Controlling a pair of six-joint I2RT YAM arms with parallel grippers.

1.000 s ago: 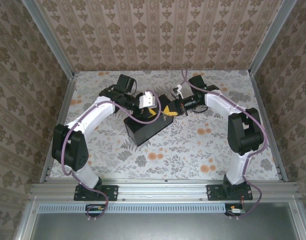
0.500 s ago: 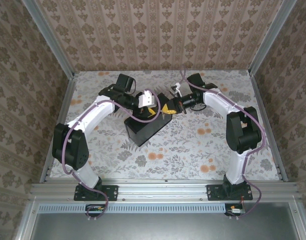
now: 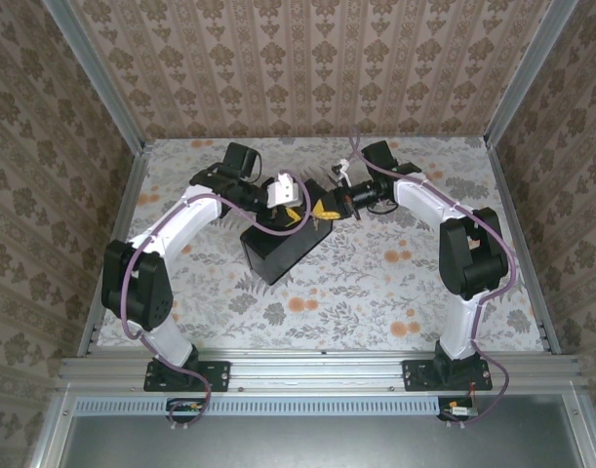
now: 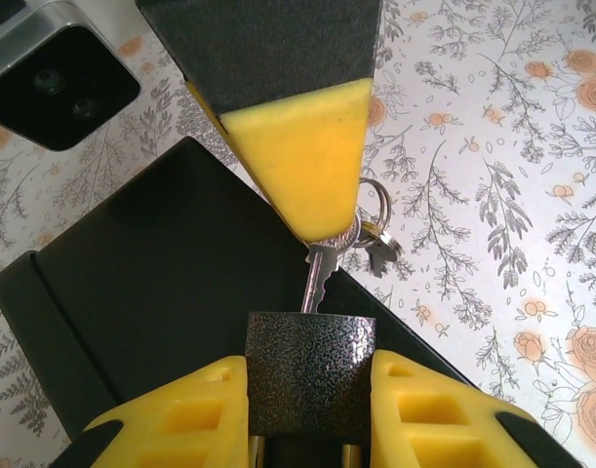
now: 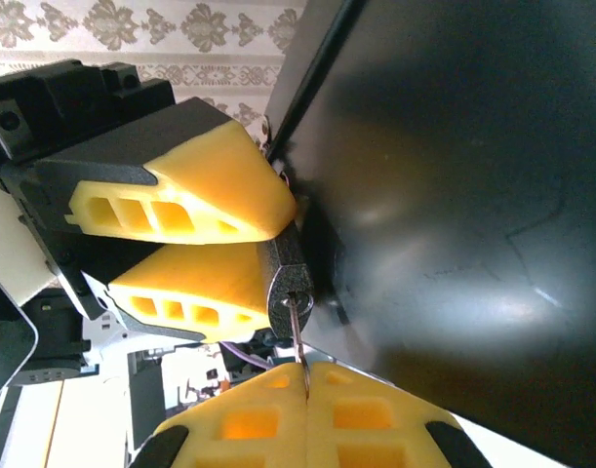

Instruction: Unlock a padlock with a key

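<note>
Jaws of the left gripper (image 5: pixel 278 237) sit clamped on the padlock (image 4: pixel 310 378), its dark textured body wedged between the yellow pads, just above the black box (image 4: pixel 151 283). Facing it, the right gripper (image 5: pixel 305 378) – fingers pressed together – pinches the key (image 4: pixel 320 278) by its head, blade tip at the lock's keyhole face – a ring of spare keys (image 4: pixel 373 229) hanging beside that fingertip over the floral tabletop (image 4: pixel 502 195).

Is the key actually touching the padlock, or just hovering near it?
Touching. The right wrist view shows the key going into the keyhole of the padlock; in the left wrist view its blade meets the padlock's edge.
</note>
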